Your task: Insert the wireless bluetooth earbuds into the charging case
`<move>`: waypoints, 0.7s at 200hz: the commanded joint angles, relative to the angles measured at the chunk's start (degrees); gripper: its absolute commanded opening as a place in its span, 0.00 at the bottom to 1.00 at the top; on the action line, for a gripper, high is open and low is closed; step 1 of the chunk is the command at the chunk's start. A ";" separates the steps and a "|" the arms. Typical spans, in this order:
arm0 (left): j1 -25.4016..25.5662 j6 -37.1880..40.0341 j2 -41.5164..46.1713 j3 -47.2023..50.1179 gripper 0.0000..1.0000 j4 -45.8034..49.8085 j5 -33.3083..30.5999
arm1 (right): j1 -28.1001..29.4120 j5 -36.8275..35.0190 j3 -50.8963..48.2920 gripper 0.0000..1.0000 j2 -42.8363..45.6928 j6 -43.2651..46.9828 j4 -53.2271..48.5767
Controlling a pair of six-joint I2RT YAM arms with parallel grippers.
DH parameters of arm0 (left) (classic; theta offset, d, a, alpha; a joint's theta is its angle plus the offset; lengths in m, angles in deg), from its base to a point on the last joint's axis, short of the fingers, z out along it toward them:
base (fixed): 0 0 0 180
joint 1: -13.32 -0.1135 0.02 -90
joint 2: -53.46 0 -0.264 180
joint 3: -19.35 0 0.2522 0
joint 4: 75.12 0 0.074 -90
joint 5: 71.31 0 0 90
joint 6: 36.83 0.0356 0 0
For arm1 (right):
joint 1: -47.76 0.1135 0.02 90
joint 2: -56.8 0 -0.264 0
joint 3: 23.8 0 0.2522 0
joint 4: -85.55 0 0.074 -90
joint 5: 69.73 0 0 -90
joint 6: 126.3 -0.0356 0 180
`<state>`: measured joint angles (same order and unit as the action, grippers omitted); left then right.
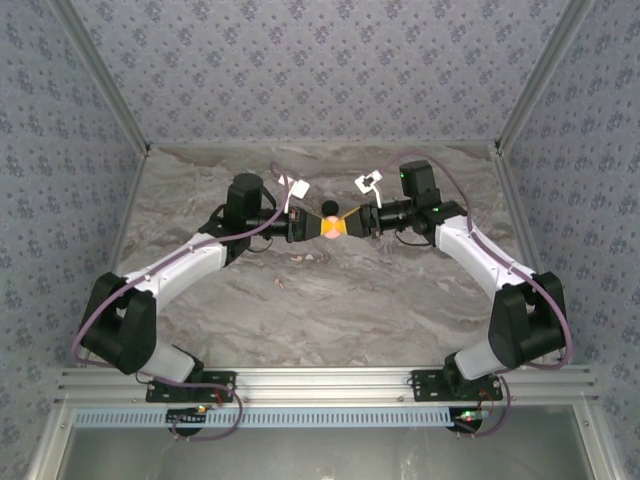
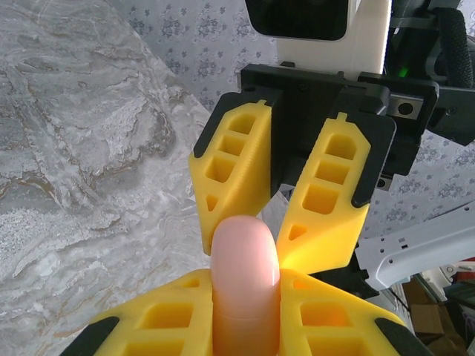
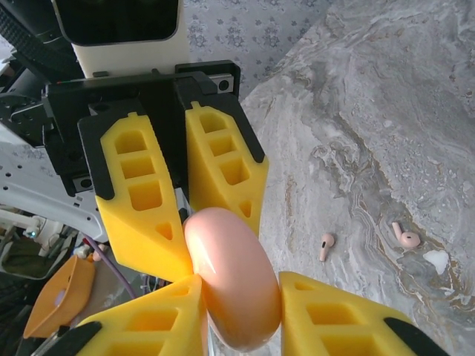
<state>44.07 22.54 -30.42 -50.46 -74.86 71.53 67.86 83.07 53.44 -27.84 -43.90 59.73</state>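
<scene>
Left jaws clamp pink case (image 2: 245, 282) midair; right jaws pinch its other end, lid looks shut. Two pink earbuds (image 3: 326, 246) lie flat on surface (image 3: 386, 111) below, near-left of jaws; left arm probably nearer.

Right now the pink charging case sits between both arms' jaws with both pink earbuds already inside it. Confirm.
Not quite: the right wrist view shows both pink earbuds lying on the marble table, outside the pink charging case, which does sit between both arms' jaws.
</scene>
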 commanded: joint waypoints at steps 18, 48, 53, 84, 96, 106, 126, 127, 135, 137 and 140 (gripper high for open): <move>0.31 1.45 1.71 -0.90 0.21 -1.05 -0.28 | 0.81 2.91 2.15 0.18 0.37 0.24 -1.38; 0.34 1.41 1.97 -0.72 0.33 -0.60 -1.00 | 0.56 1.99 2.65 0.16 1.22 -0.14 -1.53; 0.40 1.37 2.07 -0.58 0.35 -0.65 -1.18 | 0.59 2.00 2.78 0.16 1.33 -0.18 -1.57; 0.42 2.01 2.56 -0.29 0.41 0.65 -1.60 | 0.59 2.14 3.57 0.16 1.42 -0.23 -2.05; 0.41 2.45 2.75 -0.29 0.41 1.48 -1.68 | 0.57 1.87 3.90 0.16 1.41 -0.07 -2.40; 0.48 2.83 2.80 -0.22 0.42 2.06 -1.75 | 0.57 1.68 4.05 0.16 1.49 -0.05 -2.75; 0.65 3.47 2.87 -0.11 0.44 2.89 -1.70 | 0.56 1.32 4.28 0.17 1.46 0.04 -2.93; 0.68 3.47 2.90 -0.11 0.44 2.92 -1.74 | 0.60 1.34 4.28 0.17 1.43 0.04 -2.95; 0.72 3.56 2.89 -0.03 0.46 3.07 -1.73 | 0.60 1.02 4.29 0.16 1.49 0.04 -3.08; 0.68 3.56 2.85 -0.02 0.46 3.05 -1.76 | 0.59 1.01 4.33 0.16 1.43 0.04 -3.13; 0.66 3.58 2.89 0.07 0.47 3.06 -1.74 | 0.56 0.95 4.35 0.17 1.43 0.01 -3.15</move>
<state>44.22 24.25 -29.26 -50.46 -73.02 69.67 68.06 83.51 55.83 -27.82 -43.79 57.76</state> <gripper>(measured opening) 0.452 0.168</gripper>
